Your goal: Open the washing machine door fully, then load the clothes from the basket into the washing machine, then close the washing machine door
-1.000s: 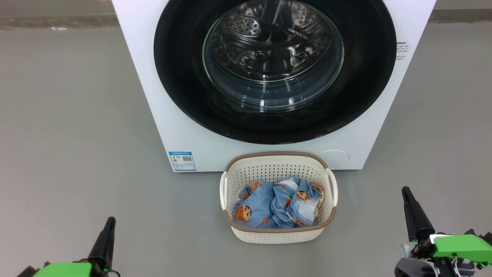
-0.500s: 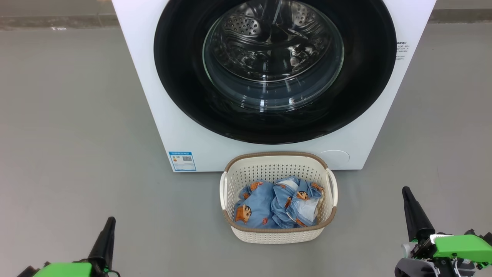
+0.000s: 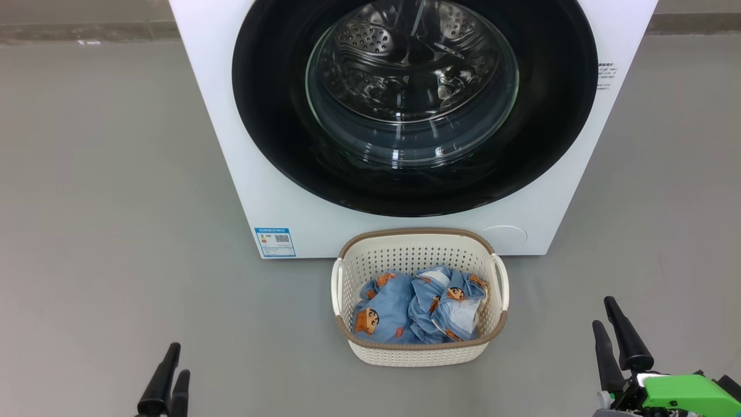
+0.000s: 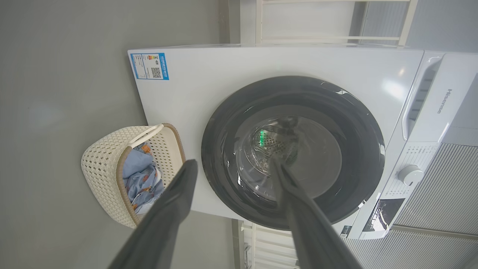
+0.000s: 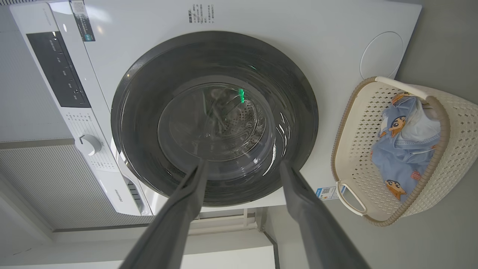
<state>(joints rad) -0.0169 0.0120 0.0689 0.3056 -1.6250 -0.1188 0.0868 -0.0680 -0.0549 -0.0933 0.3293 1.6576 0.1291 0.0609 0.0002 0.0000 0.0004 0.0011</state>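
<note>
The left gripper (image 3: 178,362) sits low at the left of the head view, above bare floor (image 3: 104,231). Its two dark fingers (image 4: 168,216) are parted, and the left wrist view shows a wide gap between their tips, with nothing held and nothing touched. The right gripper (image 3: 602,313) is low at the right of the head view, well apart from the basket (image 3: 417,353). Its fingers (image 5: 317,224) are spread just as wide and are likewise empty and in contact with nothing. In both wrist views the fingers point toward the washer (image 3: 231,145), with the door (image 3: 278,116) seen between and beyond their tips. The door is shut flush against the white front, and the steel drum (image 3: 405,52) shows through its glass centre. The basket stands on the floor just in front of the washer, below the door and between the two grippers. The clothes (image 3: 393,313) lie crumpled inside it, below the rim. A blue label (image 3: 275,242) sits at the lower left corner of the washer's front, near the basket's left handle.
</note>
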